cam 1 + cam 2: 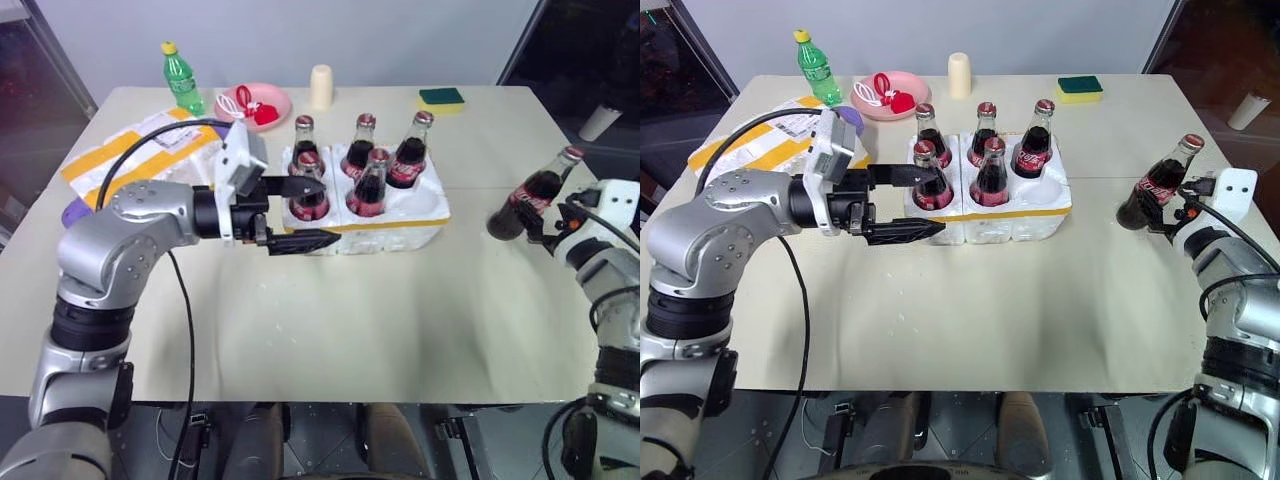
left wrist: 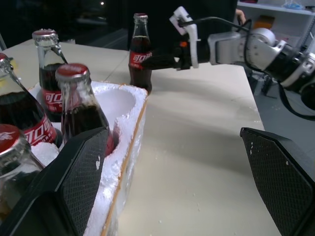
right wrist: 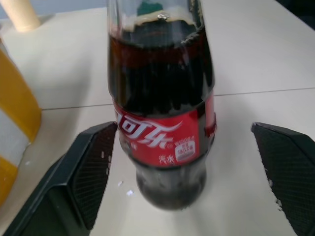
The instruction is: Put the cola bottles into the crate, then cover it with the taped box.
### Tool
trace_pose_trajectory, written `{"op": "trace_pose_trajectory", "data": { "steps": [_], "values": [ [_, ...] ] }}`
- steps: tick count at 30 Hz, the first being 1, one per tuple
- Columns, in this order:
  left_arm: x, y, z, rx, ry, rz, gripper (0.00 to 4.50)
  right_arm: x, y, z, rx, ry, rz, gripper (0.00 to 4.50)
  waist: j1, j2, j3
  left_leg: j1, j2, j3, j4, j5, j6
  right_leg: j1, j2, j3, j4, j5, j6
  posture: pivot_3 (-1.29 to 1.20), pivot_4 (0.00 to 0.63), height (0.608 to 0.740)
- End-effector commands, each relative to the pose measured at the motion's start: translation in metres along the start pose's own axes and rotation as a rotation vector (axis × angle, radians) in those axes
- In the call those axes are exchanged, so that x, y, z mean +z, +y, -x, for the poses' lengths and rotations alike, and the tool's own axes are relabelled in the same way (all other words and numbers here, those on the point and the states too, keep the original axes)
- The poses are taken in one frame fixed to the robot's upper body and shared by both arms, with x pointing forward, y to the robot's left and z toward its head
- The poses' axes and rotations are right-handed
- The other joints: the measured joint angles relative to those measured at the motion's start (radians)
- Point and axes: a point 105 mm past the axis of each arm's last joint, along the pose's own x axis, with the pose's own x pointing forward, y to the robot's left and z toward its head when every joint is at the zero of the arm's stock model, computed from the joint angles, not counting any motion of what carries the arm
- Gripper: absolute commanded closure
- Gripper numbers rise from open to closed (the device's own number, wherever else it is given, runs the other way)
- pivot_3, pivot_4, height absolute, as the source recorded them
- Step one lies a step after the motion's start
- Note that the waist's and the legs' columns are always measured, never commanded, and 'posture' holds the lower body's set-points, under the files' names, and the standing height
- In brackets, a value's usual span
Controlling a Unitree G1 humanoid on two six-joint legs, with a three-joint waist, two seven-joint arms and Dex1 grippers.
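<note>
Right pincer spread wide, fingers either side of the sixth cola bottle standing on the worktop, pads clear of the glass. Left pincer also apart, level, at the crate's near-left corner. Five cola bottles sit in crate sockets; near-right socket vacant. Taped box lies behind the left arm.

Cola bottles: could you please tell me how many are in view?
6: five cola bottles stand in the crate at; the sixth stands on the table by the right gripper.
</note>
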Motion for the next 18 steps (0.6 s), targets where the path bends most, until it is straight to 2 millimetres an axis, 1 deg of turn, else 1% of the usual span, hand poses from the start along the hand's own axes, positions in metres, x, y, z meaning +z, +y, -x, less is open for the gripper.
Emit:
{"op": "trace_pose_trajectory", "data": {
  "steps": [1, 4, 6, 7, 8, 9, 11, 13, 15, 16, 17, 18],
  "values": [
    [0.008, -0.003, 0.003, 0.004, -0.017, -0.033, 0.00, 0.018, -0.002, -0.008, 0.007, -0.058, 0.036, 0.04, 0.000, 0.000, 0.000, 0.000, 0.000, 0.000, 0.000, 0.000, 0.000, 0.000, 0.000, 0.000, 0.000, 0.000, 0.000, 0.00, 0.150, 0.739],
    [0.007, -0.003, 0.003, 0.011, -0.016, -0.035, 0.00, 0.015, -0.006, -0.020, -0.012, -0.047, 0.028, 0.04, -0.001, 0.000, 0.000, 0.000, 0.000, 0.000, 0.000, 0.000, 0.000, 0.000, 0.000, 0.000, 0.000, 0.000, 0.000, 0.00, 0.150, 0.739],
    [0.008, -0.002, 0.003, 0.015, -0.019, -0.038, 0.00, 0.014, -0.006, -0.025, -0.007, -0.047, 0.035, 0.54, -0.001, 0.000, 0.000, 0.000, 0.000, 0.000, 0.000, 0.000, 0.000, 0.000, 0.000, 0.000, 0.000, 0.000, 0.000, 0.00, 0.150, 0.739],
    [0.009, -0.001, 0.003, 0.016, -0.020, -0.039, 0.00, 0.015, -0.005, -0.026, -0.003, -0.052, 0.037, 0.92, 0.001, 0.000, 0.000, 0.000, 0.000, 0.000, 0.000, 0.000, 0.000, 0.000, 0.000, 0.000, 0.000, 0.000, 0.000, 0.00, 0.150, 0.739],
    [0.009, -0.001, 0.003, 0.017, -0.020, -0.041, 0.00, 0.017, -0.005, -0.027, 0.003, -0.061, 0.032, 1.40, 0.002, 0.000, 0.000, 0.000, 0.000, 0.000, 0.000, 0.000, 0.000, 0.000, 0.000, 0.000, 0.000, 0.000, 0.000, 0.00, 0.150, 0.739],
    [0.009, -0.001, 0.003, 0.018, -0.021, -0.041, 0.00, 0.019, -0.004, -0.026, 0.007, -0.067, 0.030, 1.70, 0.002, 0.000, 0.000, 0.000, 0.000, 0.000, 0.000, 0.000, 0.000, 0.000, 0.000, 0.000, 0.000, 0.000, 0.000, 0.00, 0.150, 0.739],
    [0.009, -0.001, 0.004, 0.020, -0.020, -0.042, 0.00, 0.026, 0.000, -0.023, 0.030, -0.094, 0.070, 1.66, 0.001, 0.000, 0.000, 0.000, 0.000, 0.000, 0.000, 0.000, 0.000, 0.000, 0.000, 0.000, 0.000, 0.000, 0.000, 0.00, 0.150, 0.739],
    [0.009, -0.001, 0.005, 0.027, -0.019, -0.041, 0.00, 0.050, 0.013, -0.017, 0.098, -0.181, 0.059, 1.66, 0.000, 0.001, 0.001, 0.000, 0.000, 0.000, 0.000, 0.000, 0.000, 0.000, 0.000, 0.000, 0.000, 0.000, 0.000, 0.00, 0.150, 0.739],
    [0.009, 0.000, 0.007, 0.034, -0.018, -0.039, 0.00, 0.084, 0.031, -0.006, 0.190, -0.290, 0.041, 1.66, -0.001, 0.005, 0.003, -0.001, 0.000, 0.000, -0.001, 0.000, 0.000, -0.001, 0.000, 0.000, 0.000, 0.000, 0.000, 0.00, 0.150, 0.739],
    [0.009, 0.000, 0.007, 0.037, -0.017, -0.039, 0.00, 0.097, 0.040, -0.001, 0.231, -0.327, 0.037, 1.66, -0.005, 0.010, 0.006, -0.001, 0.000, 0.000, 0.000, 0.000, 0.000, -0.001, 0.000, 0.000, 0.000, 0.000, 0.000, 0.00, 0.150, 0.739],
    [0.009, 0.000, 0.008, 0.039, -0.017, -0.037, 0.00, 0.108, 0.048, 0.004, 0.271, -0.353, 0.030, 1.66, -0.007, 0.010, 0.006, -0.002, 0.000, 0.001, -0.001, 0.000, 0.000, -0.003, 0.000, 0.001, 0.000, 0.000, 0.000, 0.00, 0.150, 0.739],
    [0.009, 0.000, 0.008, 0.042, -0.017, -0.035, 0.00, 0.122, 0.062, 0.011, 0.336, -0.385, 0.017, 1.66, -0.011, 0.011, 0.006, -0.002, 0.000, 0.001, -0.001, 0.000, 0.000, -0.003, 0.000, 0.001, 0.001, 0.000, 0.000, 0.00, 0.150, 0.739]
  ]
}}
